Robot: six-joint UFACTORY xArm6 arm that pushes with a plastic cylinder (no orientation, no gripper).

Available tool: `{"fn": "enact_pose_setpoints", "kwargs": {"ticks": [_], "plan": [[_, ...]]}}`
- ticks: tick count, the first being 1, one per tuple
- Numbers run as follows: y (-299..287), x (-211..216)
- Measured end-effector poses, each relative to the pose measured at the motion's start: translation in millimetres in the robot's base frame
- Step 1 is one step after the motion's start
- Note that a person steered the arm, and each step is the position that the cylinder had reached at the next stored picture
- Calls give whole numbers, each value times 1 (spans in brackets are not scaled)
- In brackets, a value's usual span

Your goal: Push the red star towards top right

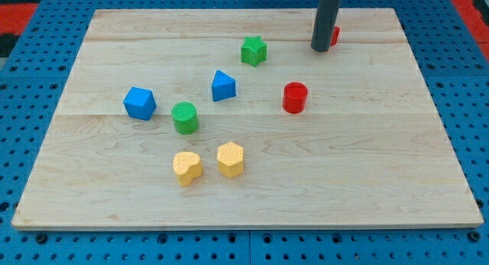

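Observation:
The red star (pixel 335 34) lies near the view's top right of the wooden board (pixel 244 181). It is mostly hidden behind my rod, with only a red sliver showing on the rod's right side. My tip (pixel 320 48) rests on the board right against the star's left side. A red cylinder (pixel 295 97) stands below and left of the tip. A green star (pixel 254 50) lies to the tip's left.
A blue block (pixel 223 85) and a blue triangular block (pixel 140 103) sit left of centre. A green cylinder (pixel 185 117) stands between them, lower down. A yellow heart (pixel 187 167) and a yellow hexagon (pixel 230 159) sit near the view's bottom. The board's top edge is close behind the star.

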State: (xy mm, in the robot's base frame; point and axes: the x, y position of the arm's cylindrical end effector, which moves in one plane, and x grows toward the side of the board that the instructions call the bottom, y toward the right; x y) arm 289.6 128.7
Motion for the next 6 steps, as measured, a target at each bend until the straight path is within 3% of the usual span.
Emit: {"fn": "enact_pose_setpoints", "kwargs": {"ticks": [4, 6], "plan": [[-25, -20], [14, -43]]}}
